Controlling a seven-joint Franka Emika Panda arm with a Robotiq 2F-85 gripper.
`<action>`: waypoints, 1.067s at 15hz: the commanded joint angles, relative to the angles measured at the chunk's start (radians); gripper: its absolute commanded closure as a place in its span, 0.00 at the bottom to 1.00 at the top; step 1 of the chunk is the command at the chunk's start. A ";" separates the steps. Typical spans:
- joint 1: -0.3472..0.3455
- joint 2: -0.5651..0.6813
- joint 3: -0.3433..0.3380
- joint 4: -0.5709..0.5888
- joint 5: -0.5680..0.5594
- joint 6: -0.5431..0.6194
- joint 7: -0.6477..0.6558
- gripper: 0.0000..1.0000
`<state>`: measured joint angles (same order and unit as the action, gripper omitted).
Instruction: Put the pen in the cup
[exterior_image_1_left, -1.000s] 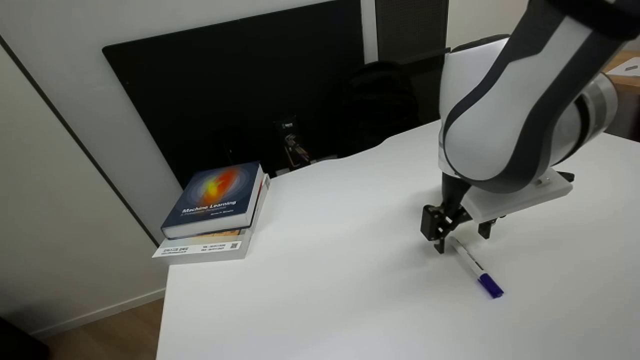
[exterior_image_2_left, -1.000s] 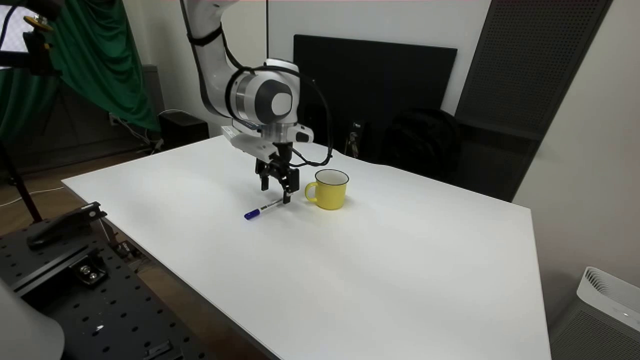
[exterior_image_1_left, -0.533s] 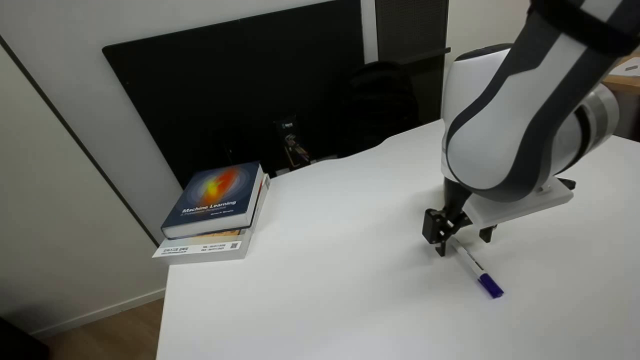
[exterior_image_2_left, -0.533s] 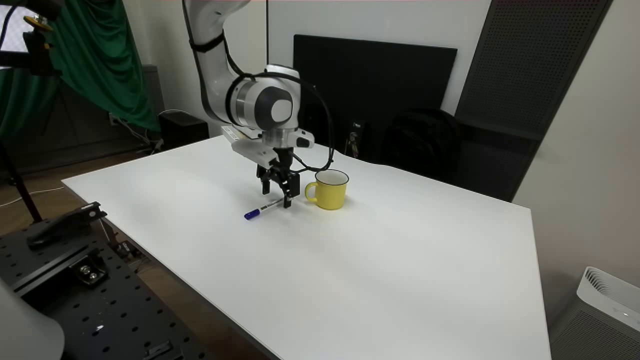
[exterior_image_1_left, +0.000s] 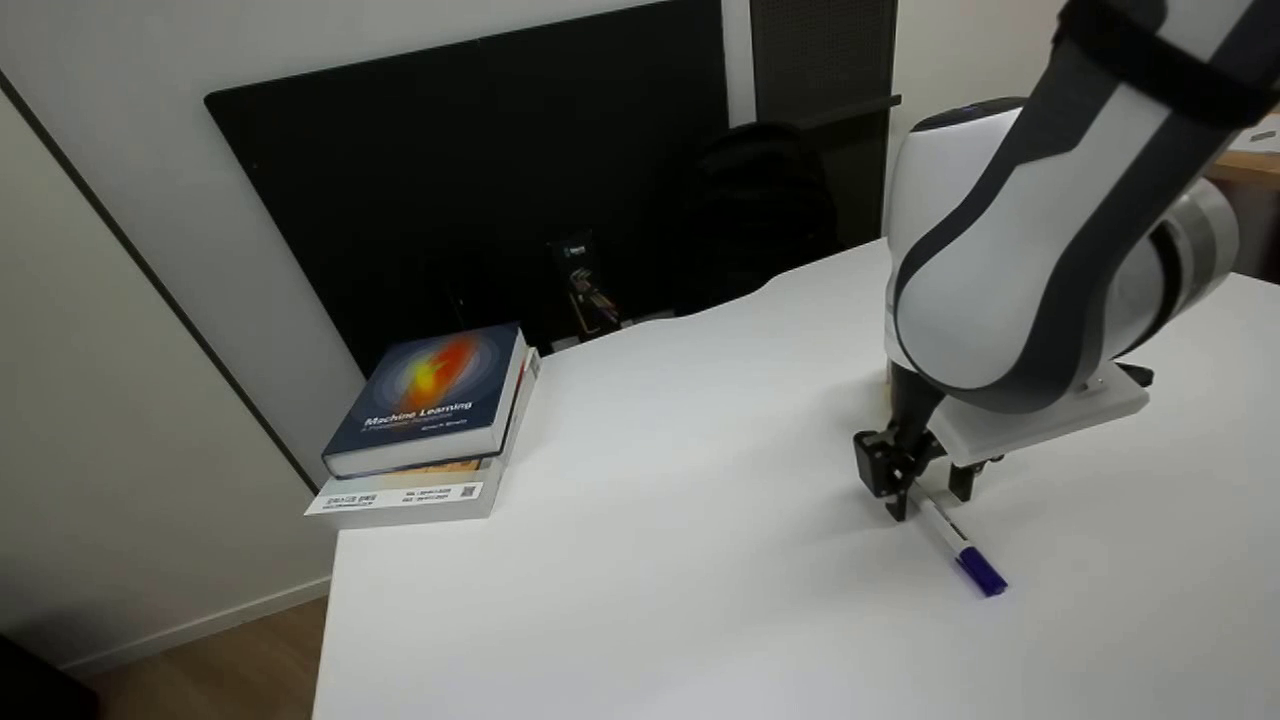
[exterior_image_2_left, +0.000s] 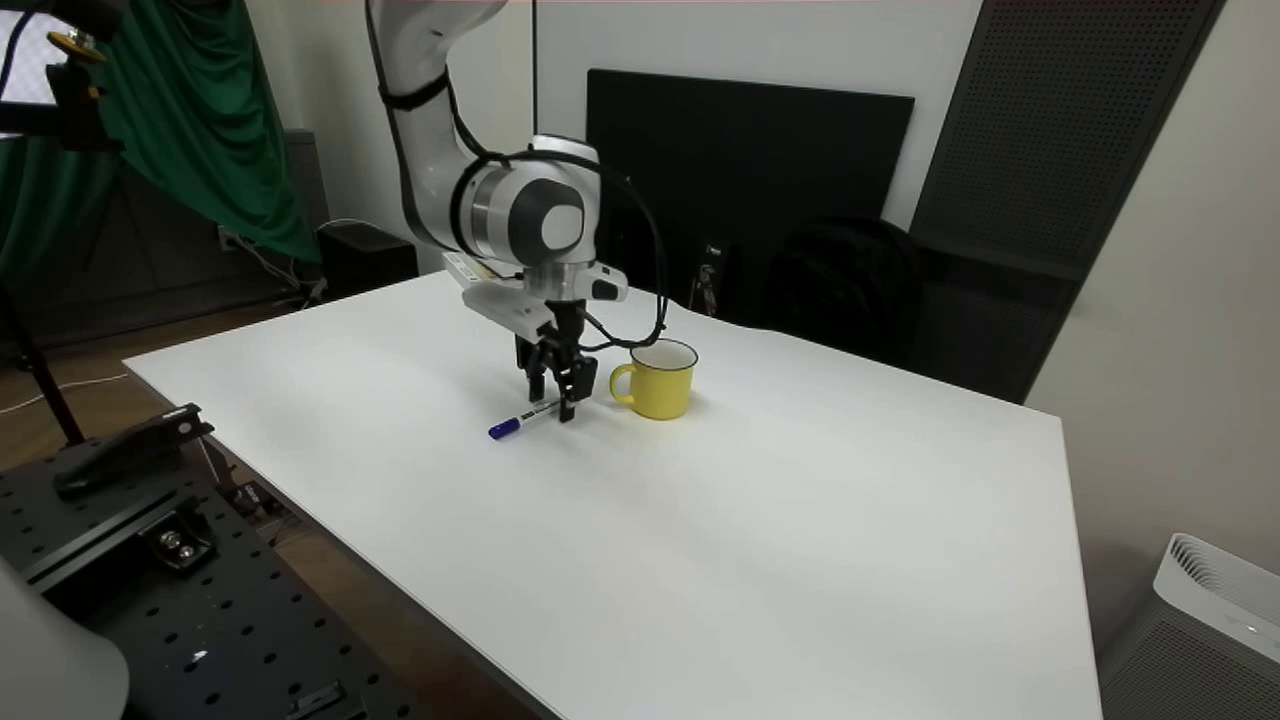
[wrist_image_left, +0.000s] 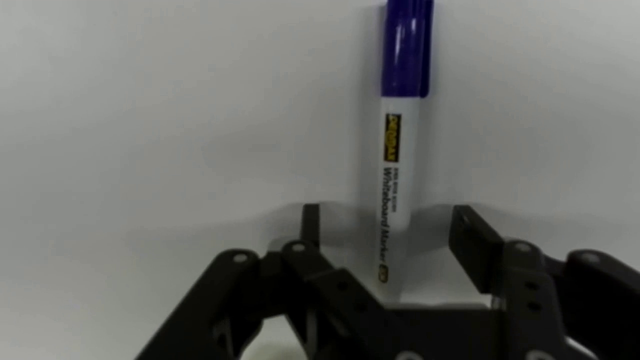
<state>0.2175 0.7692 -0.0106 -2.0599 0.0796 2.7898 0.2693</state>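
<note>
Lower than a second ago in both exterior views, the gripper (exterior_image_1_left: 928, 504) has its two fingers (wrist_image_left: 310, 225) nearer each other, yet they stand apart. From the left of the frame in an exterior view come stacked books (exterior_image_1_left: 425, 415) on the corner of the white table (exterior_image_1_left: 650, 560), then, right of centre, the gripper and the pen (exterior_image_1_left: 950, 533), which lies flat on the tabletop, its blue cap (exterior_image_1_left: 981, 571) toward the lower right. In an exterior view a green curtain (exterior_image_2_left: 205, 130) hangs at upper left; near the centre come the pen's cap, the gripper, and just beside it the upright yellow cup (exterior_image_2_left: 662, 392); at lower right stands a white box (exterior_image_2_left: 1200, 640). In the wrist view the pen runs from the top edge down between the fingers, a gap on either side.
</note>
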 joint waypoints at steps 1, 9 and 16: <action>-0.005 0.010 -0.004 0.019 0.005 0.001 0.009 0.61; 0.016 0.000 -0.075 0.035 -0.016 -0.078 0.042 0.96; 0.028 -0.061 -0.091 0.133 -0.046 -0.295 0.061 0.96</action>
<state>0.2333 0.7474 -0.1044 -1.9747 0.0603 2.6023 0.2805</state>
